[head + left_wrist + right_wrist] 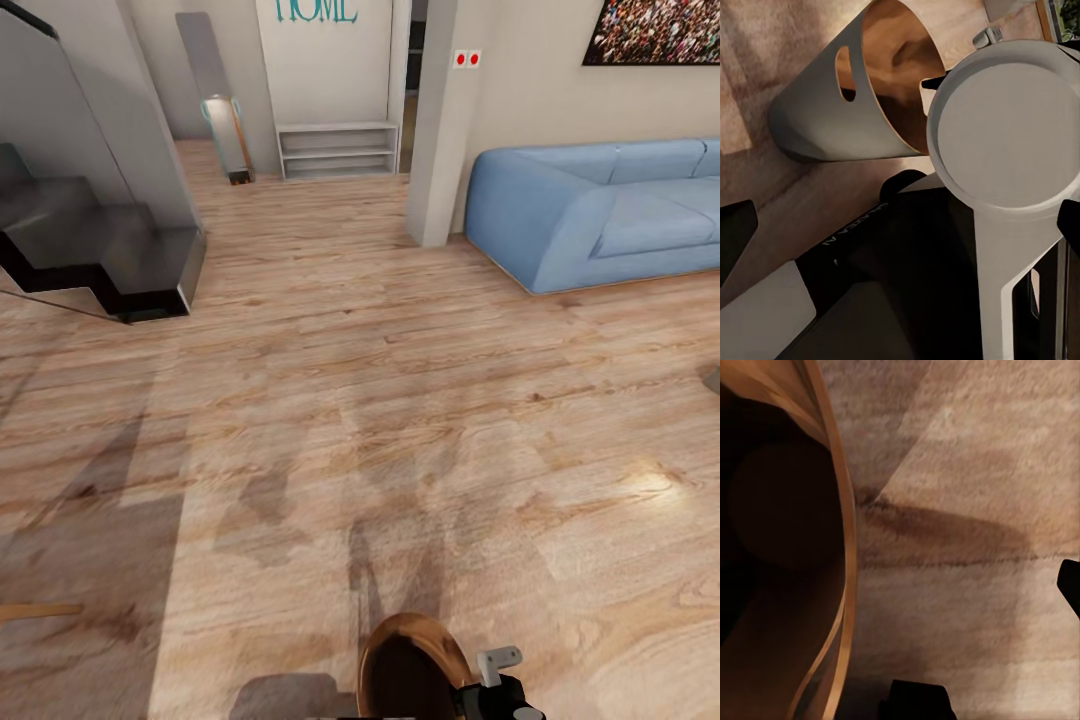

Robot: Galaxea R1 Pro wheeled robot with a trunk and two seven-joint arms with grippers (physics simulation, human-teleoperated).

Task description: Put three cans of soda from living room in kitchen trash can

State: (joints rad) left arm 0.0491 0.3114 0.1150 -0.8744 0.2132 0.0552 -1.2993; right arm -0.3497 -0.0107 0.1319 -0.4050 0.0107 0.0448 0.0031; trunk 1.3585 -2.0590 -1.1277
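robot standing still on the living room floor (330,400), bin (410,660) on the floor at its front beside the right gripper (500,690). jaw states: cannot tell. cans unseen; locating them comes next.

Head view, clock directions from robot at bottom centre. Trash can (412,665) at 6 o'clock, right at the bottom edge, on the plank floor (400,400); right gripper (500,690) just beside it on its right side. Sofa (600,210) at 2 o'clock, against the right wall, picture (655,30) above it. Pillar (440,120) left of the sofa, at 12–1. Low shelf (338,150) at 12 o'clock against the far wall, HOME lettering (317,10) above. Stair steps (100,245) at 10 o'clock. Open floor between all of them.

Left wrist view: trash can (847,97) lying beyond robot's own body parts (1005,135).
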